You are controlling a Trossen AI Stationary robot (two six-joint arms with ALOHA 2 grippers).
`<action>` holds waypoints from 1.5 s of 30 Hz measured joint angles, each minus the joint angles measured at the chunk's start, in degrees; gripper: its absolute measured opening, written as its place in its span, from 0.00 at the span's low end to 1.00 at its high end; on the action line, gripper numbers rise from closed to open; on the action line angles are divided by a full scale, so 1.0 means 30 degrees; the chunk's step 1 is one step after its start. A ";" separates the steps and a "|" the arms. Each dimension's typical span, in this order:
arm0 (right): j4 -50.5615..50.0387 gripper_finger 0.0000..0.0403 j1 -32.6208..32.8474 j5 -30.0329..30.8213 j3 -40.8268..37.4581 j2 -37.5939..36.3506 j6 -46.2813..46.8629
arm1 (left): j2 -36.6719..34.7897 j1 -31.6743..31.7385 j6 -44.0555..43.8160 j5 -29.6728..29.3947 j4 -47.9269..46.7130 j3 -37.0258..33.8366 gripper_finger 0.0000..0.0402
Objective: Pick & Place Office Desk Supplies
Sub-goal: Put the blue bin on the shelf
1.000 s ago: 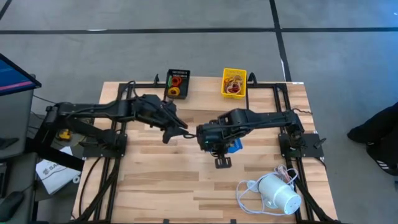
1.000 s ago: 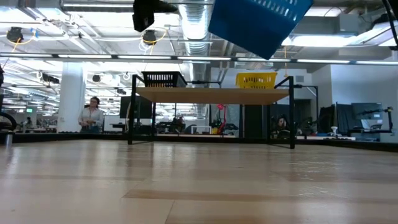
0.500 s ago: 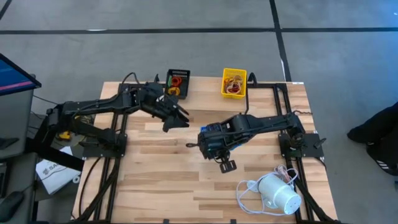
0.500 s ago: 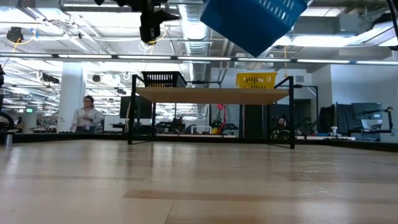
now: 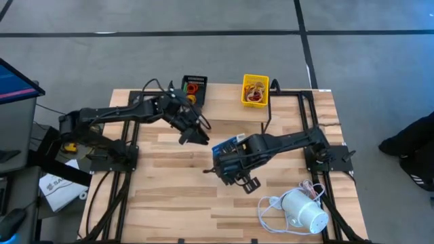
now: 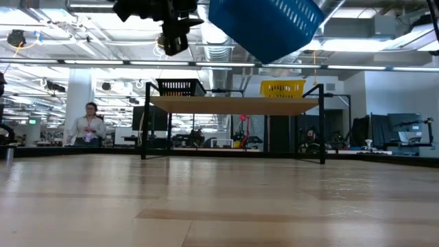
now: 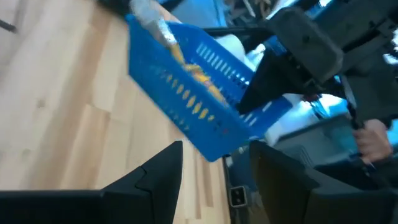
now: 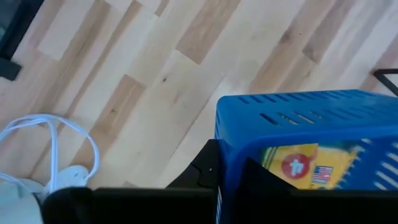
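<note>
Office desk supplies, current holding: rubber-band loops (image 5: 190, 89) in the black mesh tray (image 5: 193, 91) and more small pieces in the yellow tray (image 5: 255, 90), both at the table's far edge; yellow pieces and a printed packet (image 8: 297, 165) ride inside the blue tray (image 6: 264, 26). No loose item can be made out on the boards.

Entries, largest first:

1. Wooden table (image 5: 176, 196), slatted top, bare across its middle and near side.
2. Right arm, reaching from the right side toward the table's centre. Right gripper (image 5: 234, 165) is clamped fully closed on the rim of the blue tray, which hangs tilted, well above the boards, in the low view.
3. Left arm, stretched toward the centre from the left. Left gripper (image 5: 193, 132) hovers near the blue tray with fingers (image 7: 158, 177) spread fairly wide and nothing between them.
4. White cylindrical device (image 5: 303, 212) with coiled cord, near right corner; not part of the job.
5. Blue tray, as above: airborne, slanted, contents visible through its slots in the left wrist view.
6. Black mesh and yellow trays, well apart from the grippers.

Step in hand, by judgement: carrying the blue tray over the table's middle. Next move likely calls for holding it up, still tilted, while the left gripper comes in to take an item out.
</note>
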 joint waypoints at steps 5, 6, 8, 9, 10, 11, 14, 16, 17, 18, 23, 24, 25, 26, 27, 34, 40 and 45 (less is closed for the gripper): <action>-0.0006 0.00 0.0036 0.0033 -0.0029 0.0044 -0.0230 | 0.0807 0.0000 -0.0264 0.0732 0.0677 0.0000 0.45; -0.0013 0.00 0.0030 0.0069 -0.0029 0.0044 -0.0236 | 0.0956 0.0000 -0.0639 0.0777 0.0673 0.0000 0.45; -0.0006 0.00 0.0030 0.0084 -0.0036 0.0051 -0.0236 | 0.1179 0.0000 -0.1314 0.1004 0.1011 0.0000 0.45; -0.0013 0.00 0.0045 0.0074 -0.0033 0.0051 -0.0236 | 0.1226 -0.0017 -0.1650 0.1055 0.1068 0.0000 0.45; -0.0011 0.00 0.0045 0.0064 -0.0029 0.0051 -0.0236 | 0.1258 -0.0103 -0.1963 0.1067 0.1047 0.0000 0.45; -0.0007 0.00 0.0045 0.0069 -0.0029 0.0051 -0.0229 | 0.1282 -0.0161 -0.2203 0.1054 0.1018 0.0000 0.45; -0.0010 0.00 0.0030 0.0065 -0.0029 0.0051 -0.0229 | 0.1237 -0.0410 -0.3033 0.0176 0.1010 0.0000 0.45; -0.0013 0.00 0.0013 0.0064 -0.0029 0.0051 -0.0153 | 0.1126 -0.0526 -0.3695 -0.0571 0.0968 0.0017 0.45; -0.0008 0.00 0.0009 0.0044 -0.0029 0.0051 -0.0116 | 0.1114 -0.0572 -0.3986 -0.0889 0.0802 0.0159 0.45; -0.0011 0.00 0.0009 -0.0004 -0.0031 0.0051 -0.0105 | 0.1114 -0.0624 -0.4081 -0.1133 0.0377 0.0376 0.45; -0.0013 0.00 0.0074 -0.0091 -0.0029 0.0051 -0.0090 | 0.1120 -0.0772 -0.3235 -0.2923 -0.2863 0.1983 0.40; -0.0012 0.00 0.0099 -0.0084 -0.0029 0.0051 -0.0090 | 0.1122 -0.0749 -0.3040 -0.3090 -0.3447 0.2316 0.39; -0.0013 0.00 0.0123 -0.0073 -0.0029 0.0051 -0.0096 | 0.1122 -0.0713 -0.3005 -0.3158 -0.3791 0.2632 0.37; -0.0013 0.00 0.0137 -0.0077 -0.0029 0.0051 -0.0090 | 0.1122 -0.0692 -0.3005 -0.3158 -0.4012 0.2934 0.36; -0.0012 0.00 0.0178 -0.0080 -0.0029 0.0051 -0.0090 | 0.1114 -0.0692 -0.2998 -0.3158 -0.4259 0.3203 0.35; -0.0006 0.00 0.0387 -0.0077 -0.0029 0.0051 0.0099 | 0.1995 -0.0758 -0.3363 -0.3248 -0.5817 0.4225 0.32; -0.0006 0.00 0.0526 -0.0084 -0.0029 0.0051 0.0121 | 0.3561 -0.0983 -0.3224 -0.2569 -0.7031 0.6349 0.32; -0.0012 0.00 0.0514 -0.0069 -0.0029 0.0051 0.0121 | 0.4157 -0.1170 -0.3093 -0.2466 -0.7415 0.7545 0.32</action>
